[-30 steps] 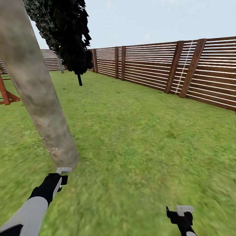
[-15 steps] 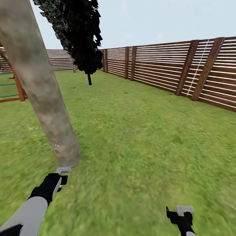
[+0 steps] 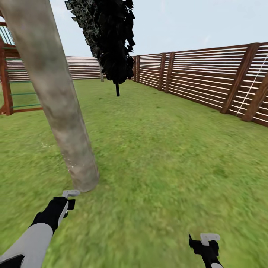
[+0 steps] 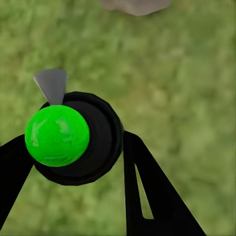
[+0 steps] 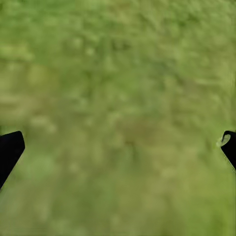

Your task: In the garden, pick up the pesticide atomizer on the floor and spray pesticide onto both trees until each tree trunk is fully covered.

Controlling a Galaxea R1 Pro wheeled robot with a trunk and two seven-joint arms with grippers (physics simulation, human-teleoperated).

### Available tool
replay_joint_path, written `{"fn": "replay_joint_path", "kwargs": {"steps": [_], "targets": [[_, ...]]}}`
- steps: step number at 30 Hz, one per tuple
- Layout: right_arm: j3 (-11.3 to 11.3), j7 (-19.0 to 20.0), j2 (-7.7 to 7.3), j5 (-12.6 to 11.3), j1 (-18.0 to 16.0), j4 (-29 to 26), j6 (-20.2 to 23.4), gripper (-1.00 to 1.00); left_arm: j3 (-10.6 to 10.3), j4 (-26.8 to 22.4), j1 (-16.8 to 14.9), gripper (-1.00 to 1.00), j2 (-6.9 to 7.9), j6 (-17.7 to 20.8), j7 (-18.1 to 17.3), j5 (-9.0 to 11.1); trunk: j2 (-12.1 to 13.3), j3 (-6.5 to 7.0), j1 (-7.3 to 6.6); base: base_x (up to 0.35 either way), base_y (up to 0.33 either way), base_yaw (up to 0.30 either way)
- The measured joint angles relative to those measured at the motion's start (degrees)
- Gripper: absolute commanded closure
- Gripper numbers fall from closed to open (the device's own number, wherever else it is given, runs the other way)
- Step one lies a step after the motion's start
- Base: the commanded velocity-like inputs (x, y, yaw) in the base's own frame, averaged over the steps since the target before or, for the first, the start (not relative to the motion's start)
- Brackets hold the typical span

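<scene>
A thick mottled beige-grey tree trunk (image 3: 59, 100) rises from the grass floor (image 3: 156, 156) at the left of the head view; its base also shows in the left wrist view (image 4: 135, 5). My left gripper (image 3: 69, 199) hangs low just in front of that base. In the left wrist view the left gripper (image 4: 76, 140) is shut on the pesticide atomizer (image 4: 73, 137), a round black body with a bright green ball and a small grey nozzle. My right gripper (image 3: 206, 242) is low at the right, and the right wrist view shows the right gripper (image 5: 121, 140) open over bare grass.
A brown slatted fence (image 3: 208, 82) runs along the right and back. A narrow tree with black foliage (image 3: 111, 41) stands farther back. A red wooden play frame (image 3: 11, 82) is at the far left. Open lawn lies ahead and to the right.
The whole head view has swung left, so the trunk, dark tree and fence sit farther right in the picture and the play frame has come in. Both arms hold the same pose.
</scene>
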Motion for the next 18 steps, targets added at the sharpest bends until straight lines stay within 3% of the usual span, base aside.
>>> {"fn": "replay_joint_path", "kwargs": {"steps": [4, 13, 18], "targets": [[0.00, 0.00, 0.00, 0.00, 0.00, 0.00, 0.00, -1.00, 0.00, 0.00, 0.00, 1.00, -0.08, 0.00, 0.00, 0.03, 0.00, 0.00, 0.00, 0.242, -0.183, 0.249], [0.00, 0.00, 0.00, 0.00, 0.00, 0.01, 0.00, -1.00, 0.03, 0.05, 0.00, 1.00, -0.29, -0.02, 0.00, 0.11, 0.00, 0.00, 0.00, 0.232, -0.190, 0.015], [0.00, 0.00, 0.00, 0.00, 0.00, 0.02, 0.00, -1.00, 0.08, 0.02, 0.00, 1.00, -0.62, -0.05, -0.01, 0.17, 0.00, 0.00, 0.00, 0.003, -0.267, 0.156]]}}
